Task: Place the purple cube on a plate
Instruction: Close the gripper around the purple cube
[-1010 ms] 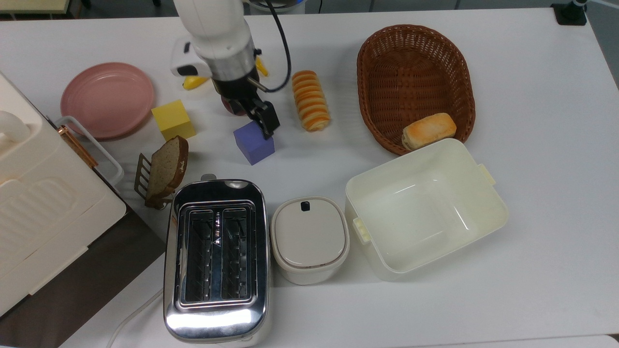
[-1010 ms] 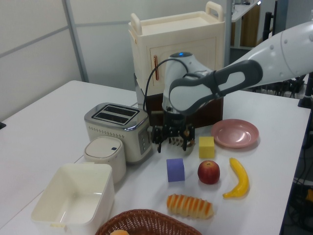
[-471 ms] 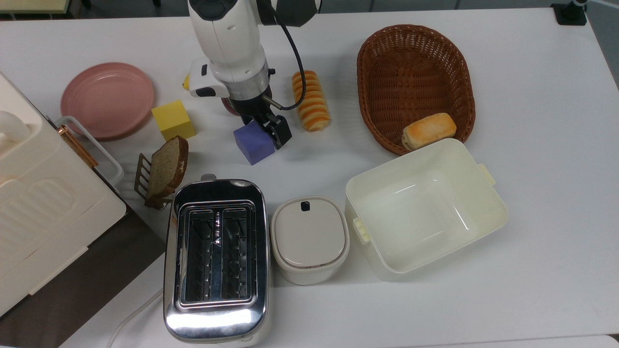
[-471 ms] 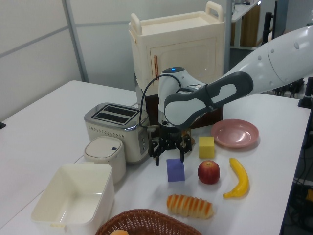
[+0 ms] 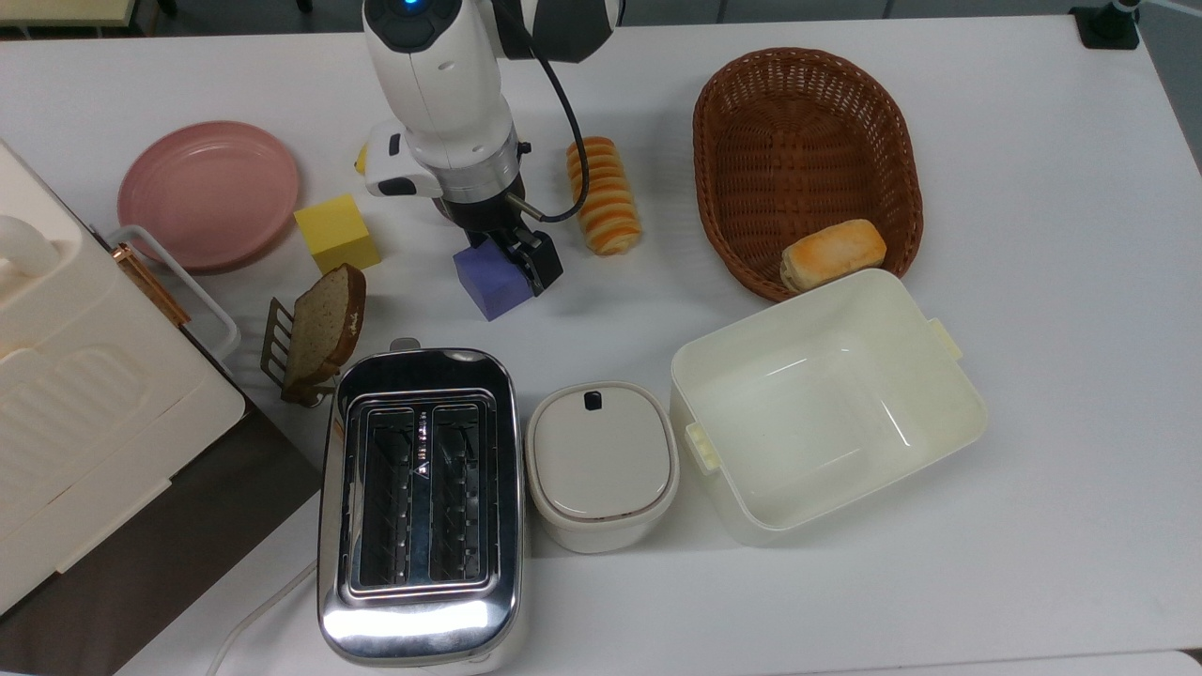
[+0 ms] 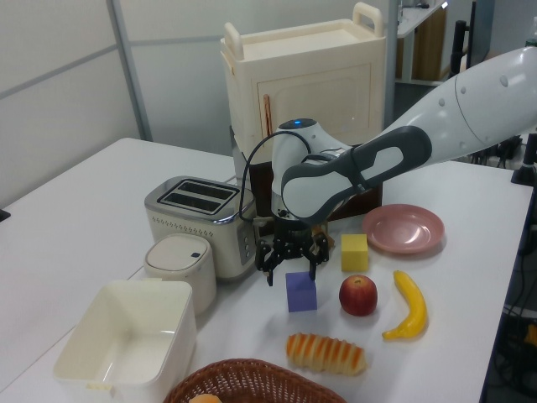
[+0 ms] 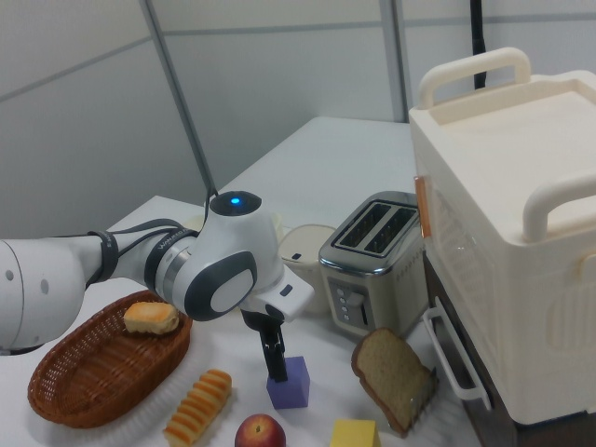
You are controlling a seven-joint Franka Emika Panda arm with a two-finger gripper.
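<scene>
The purple cube (image 5: 492, 279) (image 6: 300, 291) (image 7: 291, 383) rests on the white table, in front of the toaster in the left view. My gripper (image 5: 505, 255) (image 6: 292, 264) (image 7: 276, 363) hangs open right over it. The fingers are spread to either side of the cube's top, and one dark fingertip (image 5: 543, 266) sits beside the cube's edge on the top view's right. The pink plate (image 5: 208, 192) (image 6: 403, 228) lies at the top view's far left with nothing on it, beyond the yellow cube (image 5: 336, 232) (image 6: 354, 252).
An apple (image 6: 358, 295), a banana (image 6: 409, 306) and a striped bread roll (image 5: 604, 195) lie near the arm. A toaster (image 5: 420, 498), a bread slice in a rack (image 5: 324, 324), a lidded canister (image 5: 601, 465), a white bin (image 5: 939, 441) and a wicker basket (image 5: 808, 58) surround the area.
My gripper has shifted toward the top view's right and come down, so its open fingers now straddle the purple cube. The cube has stayed where it was.
</scene>
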